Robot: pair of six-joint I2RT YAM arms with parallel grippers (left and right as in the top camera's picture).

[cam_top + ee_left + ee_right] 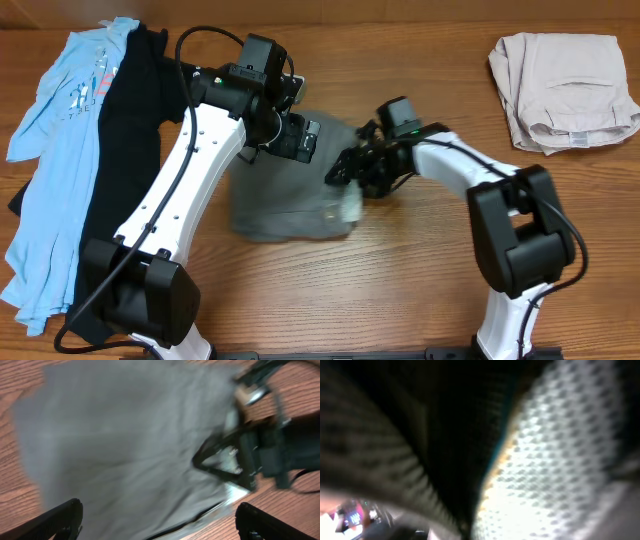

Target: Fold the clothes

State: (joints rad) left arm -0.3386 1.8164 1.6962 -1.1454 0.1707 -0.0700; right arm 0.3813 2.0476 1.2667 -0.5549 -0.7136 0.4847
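Grey-olive shorts (285, 205) — soft, limp, light — want an edge pinch; right gripper (347, 177) is closing on their lining (351, 207), left gripper (160, 522) gapes wide

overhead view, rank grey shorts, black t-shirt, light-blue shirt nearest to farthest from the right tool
1. grey shorts, centre, directly at the right tool
2. black T-shirt, over on the left side
3. light-blue shirt, far left, beyond the black one

Nothing is readable; print on the light-blue shirt (45, 150) is too small.
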